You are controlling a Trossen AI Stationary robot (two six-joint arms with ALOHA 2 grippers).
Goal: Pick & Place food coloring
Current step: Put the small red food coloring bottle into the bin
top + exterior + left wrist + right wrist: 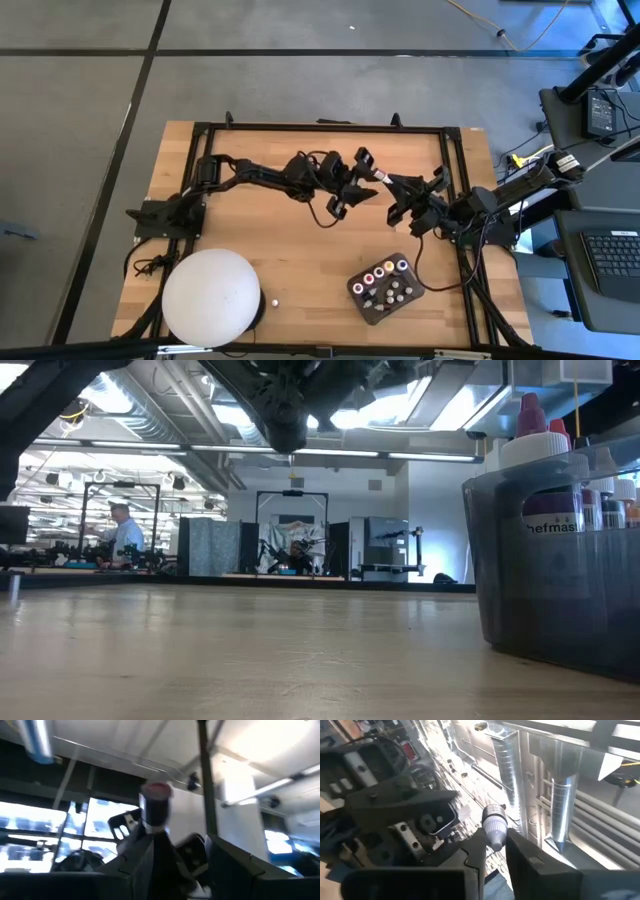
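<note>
My right claw clamped on small food coloring bottle, high above bench middle. My left claw meets it there, fingers apart. Other bottles in tray.

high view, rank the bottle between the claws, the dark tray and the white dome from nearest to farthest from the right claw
From the right claw:
1. bottle, at its tips, mid-table.
2. dark tray, near edge, right side.
3. white dome, near-left corner, farthest.
</note>
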